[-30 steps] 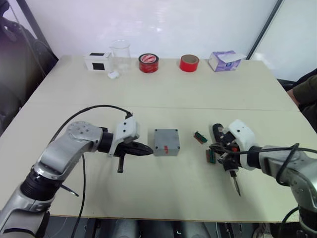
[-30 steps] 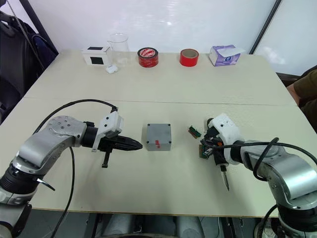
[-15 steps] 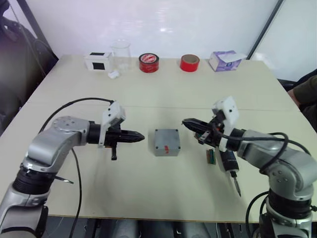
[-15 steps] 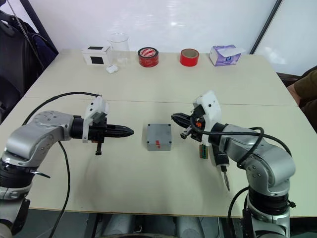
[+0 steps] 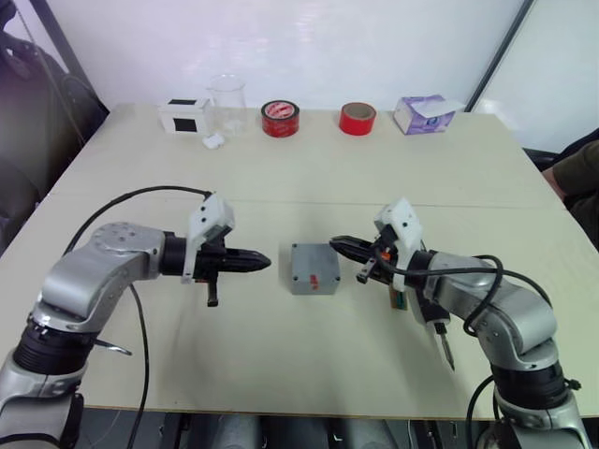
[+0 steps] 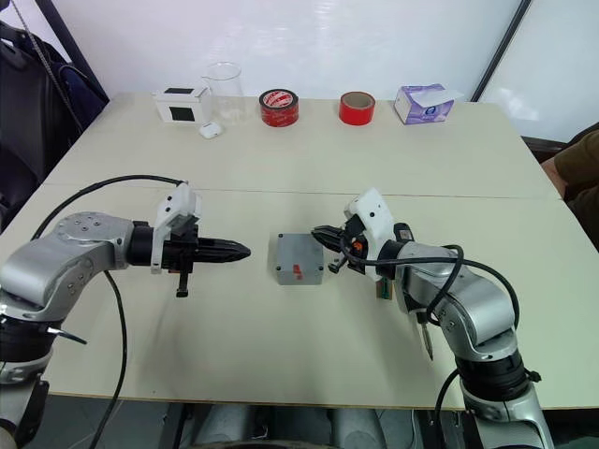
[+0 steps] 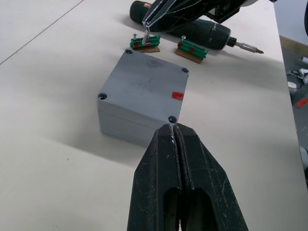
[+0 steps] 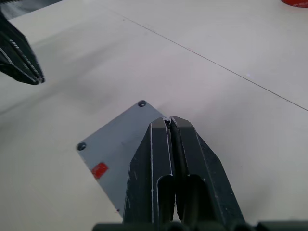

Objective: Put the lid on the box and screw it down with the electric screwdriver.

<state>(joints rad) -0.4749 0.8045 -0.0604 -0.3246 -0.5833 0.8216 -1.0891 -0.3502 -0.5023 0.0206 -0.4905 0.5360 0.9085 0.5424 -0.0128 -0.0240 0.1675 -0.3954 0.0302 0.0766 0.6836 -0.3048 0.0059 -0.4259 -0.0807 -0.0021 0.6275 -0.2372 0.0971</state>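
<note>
both pairs of black fingers are pressed closed, the left on nothing, the right on a small screw. the left gripper (image 5: pixel 266 261) points at the small square grey plastic box (image 5: pixel 314 267) from a short way off; the right gripper (image 5: pixel 335 244) hovers at its far right corner. the flat grey lid (image 7: pixel 144 83) sits on it. the black pen-shaped electric screwdriver (image 5: pixel 432 316) lies on the table (image 5: pixel 309 178) beside the small green pieces (image 7: pixel 192 50).

Bare table (image 5: pixel 281 360) surrounds the box (image 5: pixel 314 267) except rightward, where green pieces (image 5: pixel 400 297) and the electric screwdriver (image 5: pixel 432 320) crowd.
</note>
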